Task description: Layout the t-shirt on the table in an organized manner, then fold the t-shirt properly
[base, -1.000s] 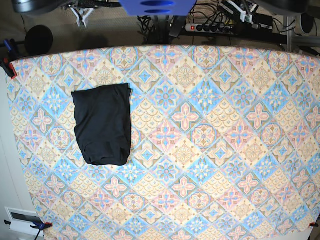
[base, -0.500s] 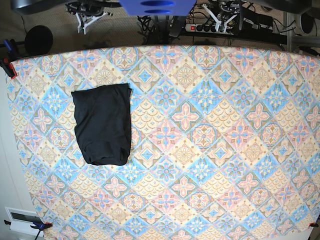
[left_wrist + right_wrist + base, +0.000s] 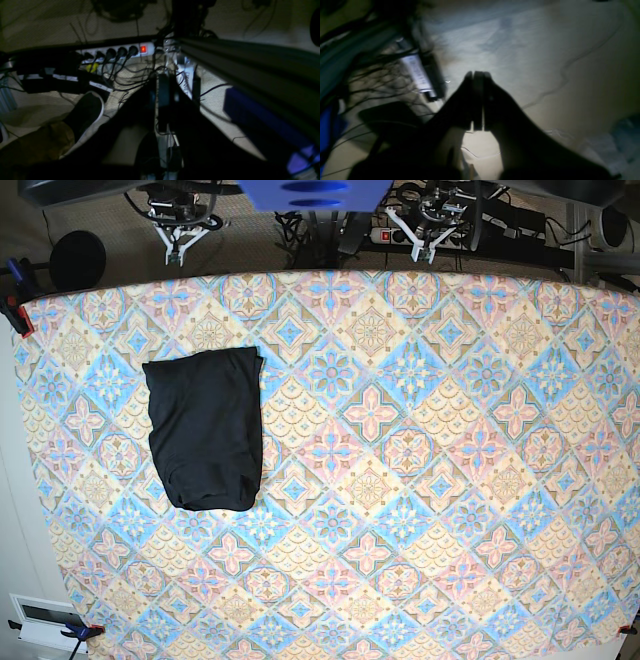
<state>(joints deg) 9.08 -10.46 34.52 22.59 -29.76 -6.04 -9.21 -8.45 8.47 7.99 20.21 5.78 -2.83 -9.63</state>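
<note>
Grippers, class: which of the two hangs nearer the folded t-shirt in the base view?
The right gripper, beyond the table's far edge above the t-shirt; the left gripper hangs farther away.

Overhead view bright, even, bowed toward three and nine o'clock; both wrist views dim, blurred, silhouetted.

Base overhead on table (image 3: 420, 480) — wrist views face floor.

The t-shirt (image 3: 205, 428) is plain black and lies folded into a compact, roughly rectangular bundle with a rounded lower edge. It rests flat on the left part of the table (image 3: 420, 480), nearer to the far edge than to the near one. The table is large and covered with a pastel cloth of blue, pink and cream diamond tiles.
</note>
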